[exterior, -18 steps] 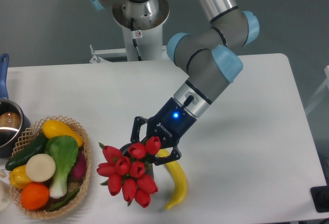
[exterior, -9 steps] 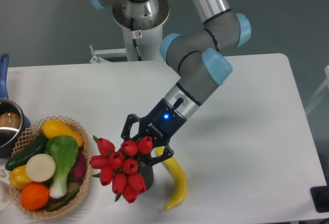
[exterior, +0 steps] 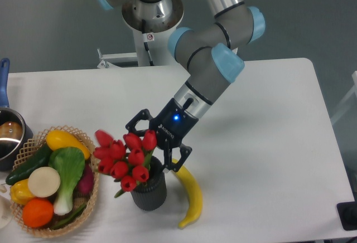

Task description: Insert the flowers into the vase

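Observation:
The flowers (exterior: 124,156), a bunch of red tulip buds on green stems, lean to the left above the vase (exterior: 149,194). Their stems run down to the vase's round mouth, and the buds hide part of its rim. The vase is a short dark grey cylinder standing upright near the table's front edge. My gripper (exterior: 154,151) comes in from the upper right and is open around the flowers at the stems, just above the vase. The buds hide one of its fingertips.
A yellow banana (exterior: 191,194) lies just right of the vase. A wicker basket (exterior: 92,192) full of vegetables and fruit stands to the left of it. A metal pot (exterior: 8,138) with a blue handle sits at the table's left edge.
My gripper has moved left and down a little with the flowers, tilting the buds to the left. The vase, mostly hidden under the buds before, now shows more fully.

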Controlling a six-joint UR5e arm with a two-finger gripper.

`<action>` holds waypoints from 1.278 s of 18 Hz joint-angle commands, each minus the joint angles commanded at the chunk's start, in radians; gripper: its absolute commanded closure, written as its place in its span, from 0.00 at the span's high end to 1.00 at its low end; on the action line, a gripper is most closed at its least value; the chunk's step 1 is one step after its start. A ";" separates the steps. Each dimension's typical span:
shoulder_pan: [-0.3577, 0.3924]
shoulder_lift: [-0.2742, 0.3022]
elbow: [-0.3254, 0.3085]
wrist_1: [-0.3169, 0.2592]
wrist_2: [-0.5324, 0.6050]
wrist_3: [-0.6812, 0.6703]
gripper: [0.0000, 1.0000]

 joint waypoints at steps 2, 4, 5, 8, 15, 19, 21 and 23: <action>0.008 0.002 -0.005 0.000 0.028 0.000 1.00; 0.021 0.012 -0.012 0.000 0.028 0.000 1.00; 0.028 0.018 -0.015 -0.002 0.028 0.000 1.00; 0.043 0.037 -0.032 -0.002 0.029 0.002 1.00; 0.145 0.097 -0.061 -0.005 0.034 0.002 1.00; 0.250 0.124 -0.078 -0.005 0.156 0.034 1.00; 0.261 0.106 -0.068 -0.003 0.257 0.131 1.00; 0.288 0.091 -0.064 0.000 0.411 0.201 1.00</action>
